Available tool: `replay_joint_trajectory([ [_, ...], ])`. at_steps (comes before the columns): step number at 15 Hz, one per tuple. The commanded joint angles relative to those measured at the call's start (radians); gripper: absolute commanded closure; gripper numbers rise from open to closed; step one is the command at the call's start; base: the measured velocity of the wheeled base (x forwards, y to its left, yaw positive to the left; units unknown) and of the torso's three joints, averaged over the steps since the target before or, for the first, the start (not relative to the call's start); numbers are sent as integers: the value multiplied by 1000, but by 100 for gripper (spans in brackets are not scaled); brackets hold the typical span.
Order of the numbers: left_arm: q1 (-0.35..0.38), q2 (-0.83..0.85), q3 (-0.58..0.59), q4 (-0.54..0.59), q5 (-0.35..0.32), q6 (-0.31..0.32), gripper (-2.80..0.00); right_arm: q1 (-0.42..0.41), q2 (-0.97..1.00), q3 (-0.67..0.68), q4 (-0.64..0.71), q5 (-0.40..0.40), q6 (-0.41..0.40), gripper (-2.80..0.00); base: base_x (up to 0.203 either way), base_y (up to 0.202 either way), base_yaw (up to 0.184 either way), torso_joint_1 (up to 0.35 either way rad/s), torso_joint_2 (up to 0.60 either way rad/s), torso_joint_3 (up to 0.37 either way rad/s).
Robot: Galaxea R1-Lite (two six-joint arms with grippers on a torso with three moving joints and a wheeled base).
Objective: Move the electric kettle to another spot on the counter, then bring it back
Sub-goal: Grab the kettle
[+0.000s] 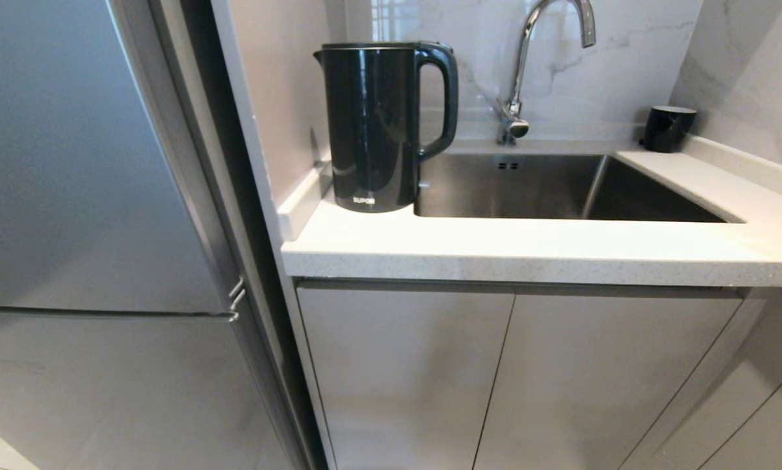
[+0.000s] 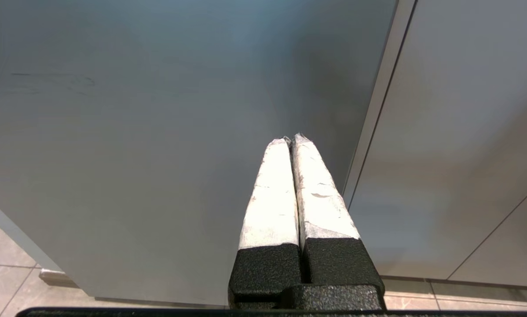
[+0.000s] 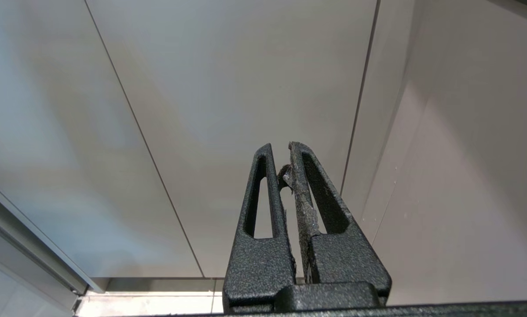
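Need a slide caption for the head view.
Black electric kettle upright on the counter, left of the sink; no gripper in view.

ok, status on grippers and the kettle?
Left gripper shut, right gripper shut, both empty, low by cabinet doors. Tall glossy black electric kettle upright on pale speckled counter, beside steel sink. Nothing blocking.

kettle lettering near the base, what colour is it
White, on the glossy black electric kettle; the head view shows it best.

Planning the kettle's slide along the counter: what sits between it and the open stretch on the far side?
The sink opens directly beside the electric kettle, cutting the counter to a front strip; a black cup stands beyond.
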Motion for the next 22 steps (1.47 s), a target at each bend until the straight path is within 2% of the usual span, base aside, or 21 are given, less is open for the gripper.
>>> replay_joint_trajectory([
  [1, 1, 0, 0, -1, 1, 0, 0, 0, 0, 0, 0, 0, 0, 0, 0, 0, 0, 0, 0, 0],
  [22, 1, 0, 0, -1, 1, 0, 0, 0, 0, 0, 0, 0, 0, 0, 0, 0, 0, 0, 0, 0],
])
